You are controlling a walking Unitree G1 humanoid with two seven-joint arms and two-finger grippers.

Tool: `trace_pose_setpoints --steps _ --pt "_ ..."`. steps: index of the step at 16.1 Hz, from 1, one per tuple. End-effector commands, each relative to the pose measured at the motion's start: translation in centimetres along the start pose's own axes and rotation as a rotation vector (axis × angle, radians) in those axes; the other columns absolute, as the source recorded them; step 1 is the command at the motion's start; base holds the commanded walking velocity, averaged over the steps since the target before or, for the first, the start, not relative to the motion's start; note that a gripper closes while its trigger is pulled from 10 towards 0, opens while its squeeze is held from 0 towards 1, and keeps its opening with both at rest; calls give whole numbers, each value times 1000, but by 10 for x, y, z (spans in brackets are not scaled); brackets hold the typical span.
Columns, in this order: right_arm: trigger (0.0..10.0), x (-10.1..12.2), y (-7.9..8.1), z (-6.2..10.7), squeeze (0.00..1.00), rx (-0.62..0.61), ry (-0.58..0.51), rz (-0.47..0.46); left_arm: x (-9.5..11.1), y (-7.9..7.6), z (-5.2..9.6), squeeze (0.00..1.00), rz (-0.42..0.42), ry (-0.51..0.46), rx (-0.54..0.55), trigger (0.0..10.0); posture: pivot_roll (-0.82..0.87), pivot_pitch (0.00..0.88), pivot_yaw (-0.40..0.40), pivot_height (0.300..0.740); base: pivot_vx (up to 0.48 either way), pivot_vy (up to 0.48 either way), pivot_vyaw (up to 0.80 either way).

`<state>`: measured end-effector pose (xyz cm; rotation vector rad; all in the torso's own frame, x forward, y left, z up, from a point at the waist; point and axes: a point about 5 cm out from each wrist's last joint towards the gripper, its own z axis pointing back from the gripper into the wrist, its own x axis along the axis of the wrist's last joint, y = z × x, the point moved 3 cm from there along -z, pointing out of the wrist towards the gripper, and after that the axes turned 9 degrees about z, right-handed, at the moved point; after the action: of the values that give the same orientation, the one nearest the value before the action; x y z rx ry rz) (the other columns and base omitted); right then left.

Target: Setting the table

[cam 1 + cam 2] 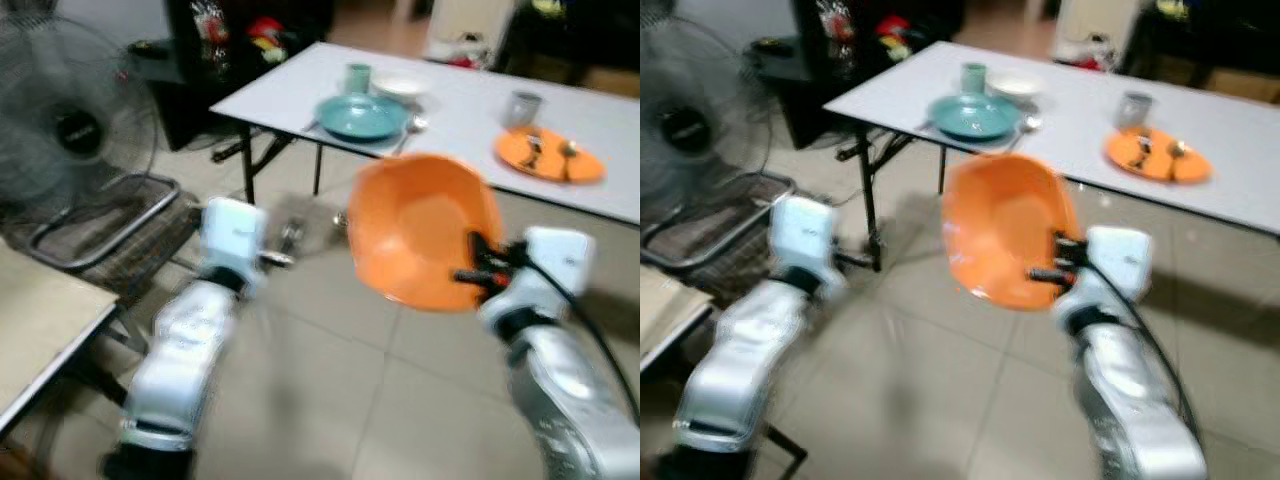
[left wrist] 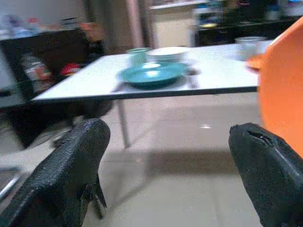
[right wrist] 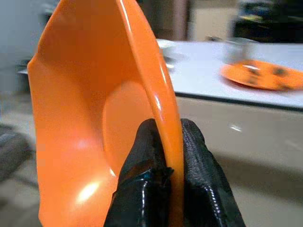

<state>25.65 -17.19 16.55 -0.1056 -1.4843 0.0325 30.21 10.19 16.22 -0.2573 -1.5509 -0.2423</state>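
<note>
The left pincer [image 2: 170, 175] is held out over the tiled floor, its fingers [image 2: 66, 175] spread wide with nothing between them. Just to its right, the right pincer [image 3: 165, 156] is clamped on the rim of an orange bowl [image 1: 420, 230], holding it tilted in the air. Beyond both pincers stands the white counter [image 1: 460, 115], carrying a teal plate [image 1: 362, 116] and, further right, an orange plate [image 1: 550, 155].

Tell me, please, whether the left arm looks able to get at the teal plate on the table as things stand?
Probably not yet. The left tool is open and empty, with nothing between it and the teal plate, but the white table stands well ahead across open tiled floor, so the robot would likely need to walk closer.
</note>
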Motion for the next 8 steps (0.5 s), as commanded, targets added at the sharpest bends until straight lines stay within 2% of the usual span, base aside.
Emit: trace_pose_setpoints --steps 1,5,8 --pt "10000 12 7 1 0 26 -52 -21 5 11 1 0 -46 -17 35 10000 2 0 -9 740 0 0 -800" --pt "10000 14 4 0 0 18 -60 -23 4 13 1 0 -23 -18 68 10000 -3 0 -13 740 0 0 -736" --pt "10000 17 2 -2 0 19 -75 -14 6 12 0 0 -12 -33 59 10000 -1 0 -21 740 0 0 0"
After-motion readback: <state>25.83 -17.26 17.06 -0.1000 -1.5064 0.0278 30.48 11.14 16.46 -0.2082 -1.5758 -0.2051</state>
